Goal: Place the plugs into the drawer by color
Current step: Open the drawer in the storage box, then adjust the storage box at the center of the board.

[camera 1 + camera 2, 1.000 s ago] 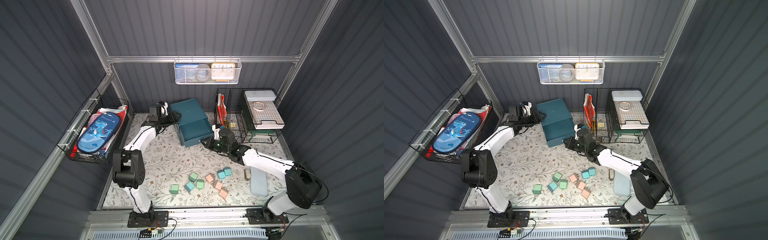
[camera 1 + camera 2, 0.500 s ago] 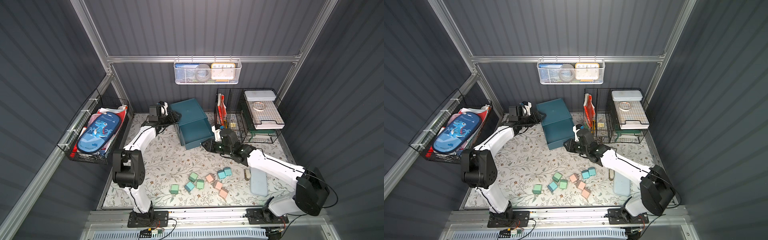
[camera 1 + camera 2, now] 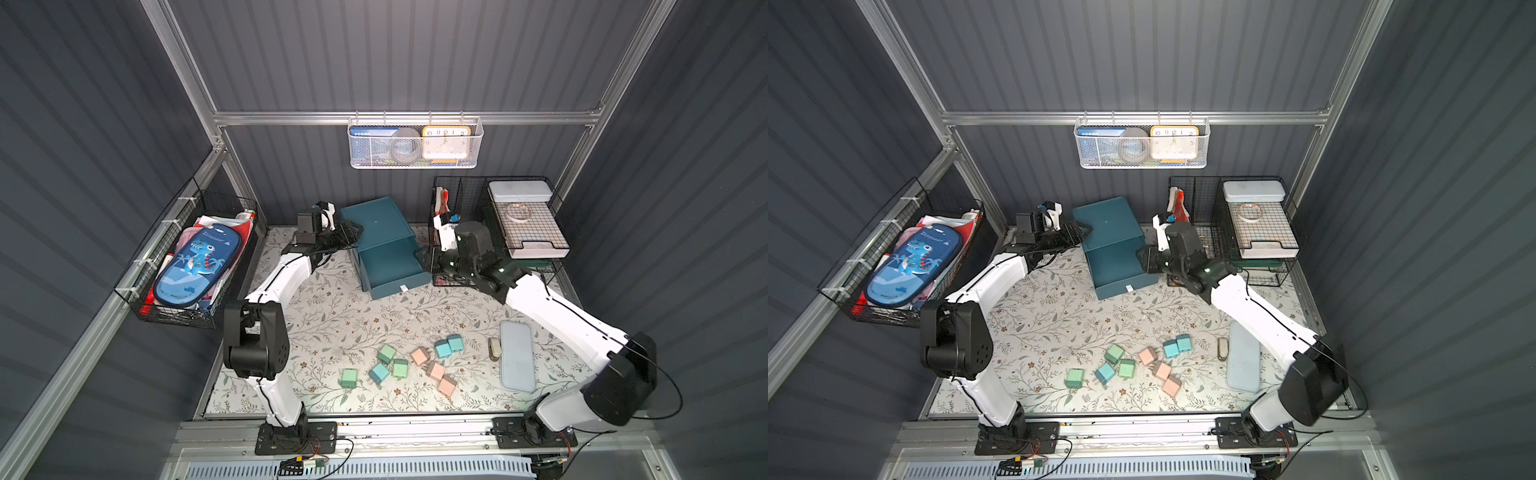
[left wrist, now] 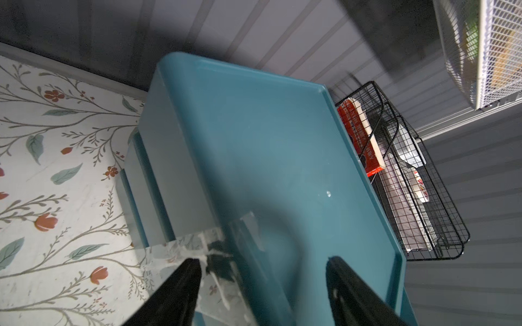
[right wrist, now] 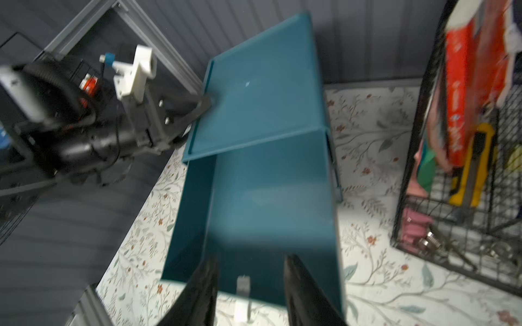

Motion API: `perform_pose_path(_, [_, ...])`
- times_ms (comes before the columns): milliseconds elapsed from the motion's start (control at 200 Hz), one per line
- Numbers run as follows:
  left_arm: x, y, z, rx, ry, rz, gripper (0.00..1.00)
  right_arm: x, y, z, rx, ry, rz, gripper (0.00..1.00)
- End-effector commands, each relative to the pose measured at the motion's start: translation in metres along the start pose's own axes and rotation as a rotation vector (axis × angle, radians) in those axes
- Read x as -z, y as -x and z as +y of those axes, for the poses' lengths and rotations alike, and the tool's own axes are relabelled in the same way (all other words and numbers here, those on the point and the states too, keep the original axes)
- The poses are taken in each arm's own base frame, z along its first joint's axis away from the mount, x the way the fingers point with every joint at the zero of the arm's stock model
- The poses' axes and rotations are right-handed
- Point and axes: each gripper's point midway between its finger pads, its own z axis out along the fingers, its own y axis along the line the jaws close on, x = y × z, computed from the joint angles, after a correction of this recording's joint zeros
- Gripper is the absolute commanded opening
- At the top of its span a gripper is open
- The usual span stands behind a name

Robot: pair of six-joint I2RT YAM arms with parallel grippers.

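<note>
The dark teal drawer cabinet [image 3: 376,224] stands at the back of the mat, and its top drawer [image 3: 390,268] is pulled out and empty. My right gripper [image 5: 251,269] hovers open by the drawer's right front corner [image 3: 424,257]. The white pull tab [image 5: 243,282] shows between its fingers, untouched. My left gripper [image 4: 262,266] is open and straddles the cabinet's top left edge [image 3: 353,232]. The plugs lie loose near the front in both top views: mint green [image 3: 386,353], light blue [image 3: 442,349] and pink [image 3: 435,370], and likewise [image 3: 1113,354], [image 3: 1170,348], [image 3: 1162,370].
Black wire-mesh organizers [image 3: 498,232] stand right of the cabinet, close behind my right wrist. A small beige stapler-like object [image 3: 494,348] and a pale blue case [image 3: 516,356] lie right of the plugs. A wall basket with a dinosaur pencil case [image 3: 195,266] hangs at the left.
My right gripper has opened, let go of the drawer's white tab and drawn back toward the organizers. The drawer stays pulled out. The left arm has barely moved.
</note>
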Motion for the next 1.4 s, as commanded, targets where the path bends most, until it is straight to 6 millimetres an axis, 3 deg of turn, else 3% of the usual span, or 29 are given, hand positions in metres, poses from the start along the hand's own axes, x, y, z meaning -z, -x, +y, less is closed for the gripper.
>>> perform_pose_path(0, [0.003, -0.003, -0.006, 0.01, -0.026, 0.007, 0.75, -0.024, 0.018, -0.035, -0.01, -0.028, 0.017, 0.43])
perform_pose_path(85, [-0.003, -0.008, -0.001, 0.021, -0.027, 0.024, 0.76, -0.043, 0.026, -0.043, -0.037, 0.006, 0.038, 0.43])
perform_pose_path(120, [-0.002, 0.007, -0.012, 0.005, -0.054, -0.005, 0.76, -0.048, 0.027, -0.042, -0.035, 0.023, 0.051, 0.43])
perform_pose_path(235, [-0.007, 0.011, -0.017, 0.002, -0.074, -0.002, 0.75, -0.054, 0.026, -0.042, -0.011, 0.034, 0.076, 0.43])
perform_pose_path(395, [0.006, 0.014, -0.025, -0.03, -0.064, -0.007, 0.75, -0.016, 0.012, -0.044, 0.011, -0.001, 0.053, 0.43])
perform_pose_path(560, [0.017, 0.018, -0.028, -0.054, -0.045, -0.03, 0.76, 0.034, -0.022, -0.043, 0.074, -0.081, 0.064, 0.42])
perform_pose_path(670, [0.007, 0.008, -0.02, -0.034, -0.05, -0.001, 0.77, 0.059, -0.048, -0.033, 0.107, -0.09, 0.067, 0.42])
perform_pose_path(756, [-0.003, 0.004, -0.015, -0.014, -0.058, 0.022, 0.76, 0.066, -0.074, -0.024, 0.134, -0.075, 0.085, 0.42])
perform_pose_path(956, [-0.02, 0.012, -0.015, 0.022, -0.093, 0.023, 0.76, 0.051, -0.148, -0.009, 0.182, -0.017, 0.208, 0.42])
perform_pose_path(1201, [0.022, 0.019, -0.035, -0.043, -0.06, -0.027, 0.77, 0.038, -0.253, 0.013, 0.343, -0.014, 0.361, 0.4])
perform_pose_path(1386, [0.04, 0.02, -0.038, -0.073, -0.032, -0.059, 0.78, 0.038, -0.304, 0.026, 0.377, -0.037, 0.43, 0.45])
perform_pose_path(1396, [0.037, 0.01, -0.031, -0.062, -0.021, -0.038, 0.78, 0.038, -0.307, 0.026, 0.378, -0.04, 0.433, 0.46])
